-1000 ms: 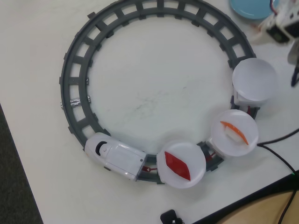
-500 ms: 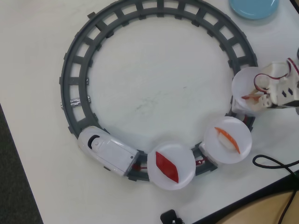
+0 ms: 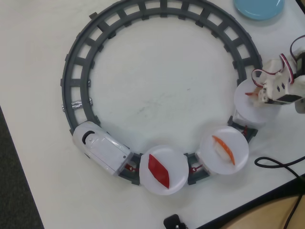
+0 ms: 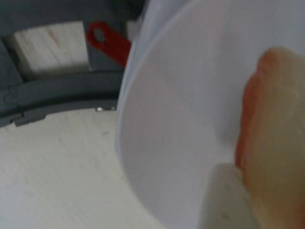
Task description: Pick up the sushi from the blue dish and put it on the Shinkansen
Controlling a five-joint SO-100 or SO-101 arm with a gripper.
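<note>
The Shinkansen [image 3: 100, 147] stands on the grey ring track [image 3: 143, 12] at lower left in the overhead view, pulling three cars with white plates. My gripper [image 3: 259, 94] hangs low over the last plate [image 3: 248, 112] at the right, shut on the sushi [image 3: 251, 94], of which only an orange tip shows there. In the wrist view the sushi [image 4: 276, 133] fills the right side, pressed against one pale finger [image 4: 223, 198], just above that white plate [image 4: 181, 119]. The blue dish [image 3: 259, 7] lies empty at the top right.
The first plate [image 3: 178, 164] carries a deep-red diamond piece [image 3: 158, 170]. The second plate [image 3: 238, 143] carries an orange-topped piece [image 3: 223, 149]. A black cable [image 3: 281, 164] runs by the table's lower right edge. A red coupler [image 4: 107, 40] and the track [image 4: 57, 90] show in the wrist view.
</note>
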